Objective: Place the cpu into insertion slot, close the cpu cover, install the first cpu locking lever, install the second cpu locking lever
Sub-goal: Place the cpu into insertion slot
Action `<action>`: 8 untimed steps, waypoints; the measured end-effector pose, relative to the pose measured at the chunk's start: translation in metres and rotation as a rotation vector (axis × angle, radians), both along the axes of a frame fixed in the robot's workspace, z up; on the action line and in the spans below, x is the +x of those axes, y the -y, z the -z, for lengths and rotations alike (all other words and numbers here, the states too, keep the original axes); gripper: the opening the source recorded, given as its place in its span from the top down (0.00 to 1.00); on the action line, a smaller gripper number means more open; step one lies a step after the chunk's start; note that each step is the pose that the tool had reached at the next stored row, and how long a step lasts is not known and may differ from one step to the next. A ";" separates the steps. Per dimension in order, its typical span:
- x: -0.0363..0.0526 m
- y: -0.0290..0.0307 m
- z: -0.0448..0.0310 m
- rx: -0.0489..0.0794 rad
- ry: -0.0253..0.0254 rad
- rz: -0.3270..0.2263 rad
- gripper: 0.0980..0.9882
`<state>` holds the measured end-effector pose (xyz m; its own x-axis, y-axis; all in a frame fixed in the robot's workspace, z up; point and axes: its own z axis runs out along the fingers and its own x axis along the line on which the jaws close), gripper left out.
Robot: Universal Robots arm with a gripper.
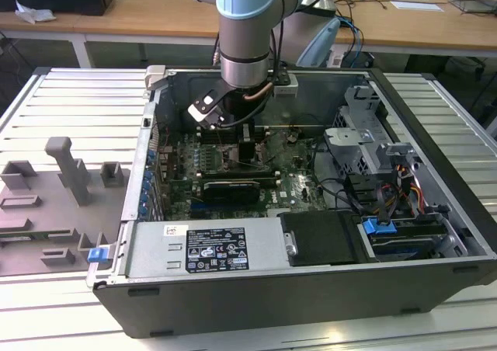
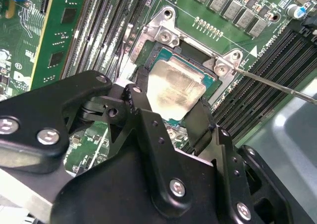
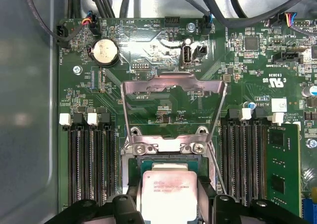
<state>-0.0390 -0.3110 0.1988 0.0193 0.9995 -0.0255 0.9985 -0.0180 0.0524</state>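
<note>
Open case (image 1: 311,293) lies on the counter (image 1: 46,102), with the arm reaching down into it over the board (image 3: 148,50). In the second wrist view the claw (image 2: 172,92) is clenched on the cpu (image 2: 177,85), and its black fingers (image 2: 140,85) press two opposite edges of the chip. The cpu sits level, metal top up, directly over the slot (image 3: 163,159). We cannot tell whether it is seated or a shade above. The slot lies mid-board between two banks of memory slots (image 3: 89,164). The cover (image 3: 173,85) stands hinged open at the slot's far edge, so its frame is clear of the chip. One thin wire lever (image 2: 272,84) is swung out past the slot's corner, unlatched. We judge the chip light, stiff and thin, with a smooth top that gives little friction. The underside and the slot's contacts are likely fragile, so any tilt or sideways scrape is the risk. The edges are the sensible hold, as it is taken here: opposite sides, nothing on the top face or underneath, and only modest squeeze.
</note>
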 end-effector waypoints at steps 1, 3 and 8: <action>0.0001 0.0000 -0.0010 0.000 -0.0001 0.000 0.50; 0.0004 0.0000 -0.0025 0.000 -0.0005 -0.002 0.51; 0.0004 0.0000 -0.0017 0.000 -0.0005 -0.027 0.51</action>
<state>-0.0386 -0.3110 0.2005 -0.0077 0.9996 -0.0254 0.9986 0.0090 0.0518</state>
